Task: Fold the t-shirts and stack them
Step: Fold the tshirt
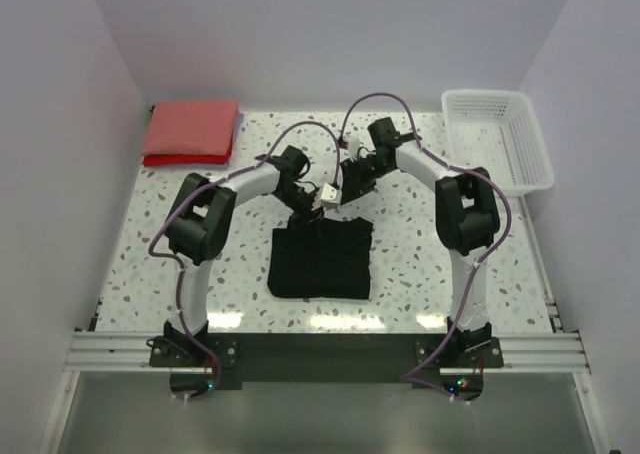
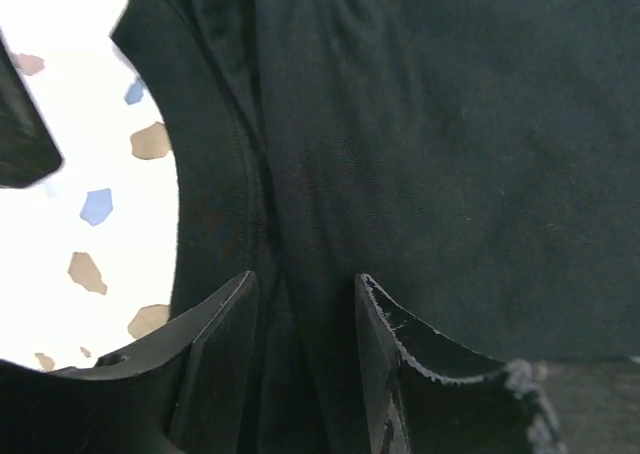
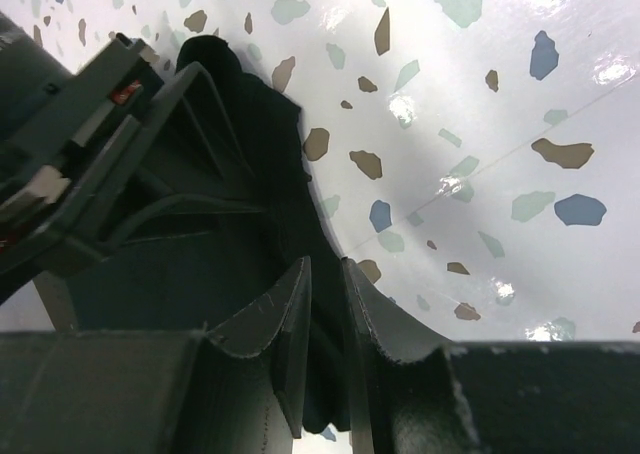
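The plain black cloth t-shirt (image 1: 320, 262) is lying folded mid-way across the speckled white table (image 1: 420, 264); we are closing our left gripper (image 2: 305, 299) at its far edge, and our right gripper (image 3: 327, 274) hovers empty just beyond.

Both my arms are bent inward, wrists nearly meeting.
My left arm (image 1: 245, 182) and right arm (image 1: 425, 169) fold at the elbow, with the grippers tipped down side by side. The left gripper (image 2: 305, 284) is closing over the black t-shirt (image 1: 320, 264). The right gripper (image 3: 325, 269) is held narrowly open just beyond its edge.
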